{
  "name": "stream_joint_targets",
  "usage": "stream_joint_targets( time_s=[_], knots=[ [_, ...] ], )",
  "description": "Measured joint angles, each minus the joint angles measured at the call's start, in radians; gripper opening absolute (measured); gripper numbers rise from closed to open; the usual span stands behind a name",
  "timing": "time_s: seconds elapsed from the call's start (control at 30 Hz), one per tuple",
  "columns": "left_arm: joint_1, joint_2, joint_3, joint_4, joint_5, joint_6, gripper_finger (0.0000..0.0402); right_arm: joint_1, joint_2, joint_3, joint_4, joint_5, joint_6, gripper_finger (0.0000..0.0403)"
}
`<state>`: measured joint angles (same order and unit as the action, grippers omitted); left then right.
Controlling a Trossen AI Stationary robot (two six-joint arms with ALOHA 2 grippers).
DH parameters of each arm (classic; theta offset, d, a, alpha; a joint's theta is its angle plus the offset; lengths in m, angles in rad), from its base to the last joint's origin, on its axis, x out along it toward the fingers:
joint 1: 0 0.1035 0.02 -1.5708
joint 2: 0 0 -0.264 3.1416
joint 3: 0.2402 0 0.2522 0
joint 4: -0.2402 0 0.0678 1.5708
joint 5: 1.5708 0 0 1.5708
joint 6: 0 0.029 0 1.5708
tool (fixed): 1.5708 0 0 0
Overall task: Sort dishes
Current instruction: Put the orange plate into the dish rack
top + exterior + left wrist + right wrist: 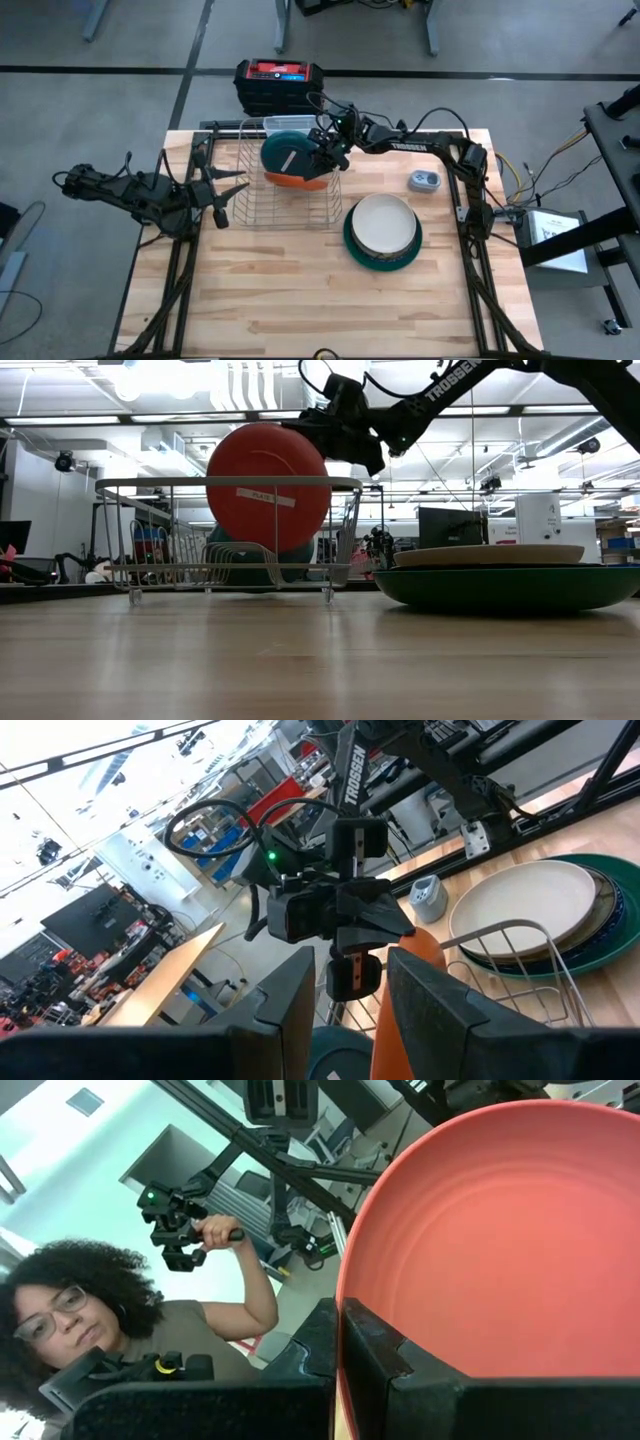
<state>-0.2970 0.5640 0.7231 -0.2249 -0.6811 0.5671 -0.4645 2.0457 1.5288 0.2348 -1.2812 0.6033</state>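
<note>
- Right gripper [322, 158], upper centre of the high view, pinches the orange plate's [268, 485] rim above the rack [245, 205]; lower it straight between wires.
- Left gripper [222, 192], at the rack's left edge, waits half-open, holding nothing.

The orange plate [500, 1240] is cut off by the edges of the right wrist view, and its rim is hidden where the right claw [340, 1342] closes on it. In the low view, the teal dish [255, 565] behind it is largely masked by the orange plate and the wire rack [230, 540]. The stack under the white plate [381, 222] is covered from above, so only the rims of the plates in it [350, 243] can be made out.
</note>
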Motion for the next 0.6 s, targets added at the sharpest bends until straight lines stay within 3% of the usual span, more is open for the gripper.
stream_joint_targets(
  time_s=[0.37,0.6],
  knots=[
    [0.0,0.0,0.0,0.0,0.0,-0.005,0.0117,-0.041,0.012,0.002,0.005,0.001,-0.017,0.0],
    [0.0,0.006,0.0,0.0,0.0,-0.014,0.0117,-0.069,0.016,0.002,0.005,0.111,-0.04,0.0]
  ],
)
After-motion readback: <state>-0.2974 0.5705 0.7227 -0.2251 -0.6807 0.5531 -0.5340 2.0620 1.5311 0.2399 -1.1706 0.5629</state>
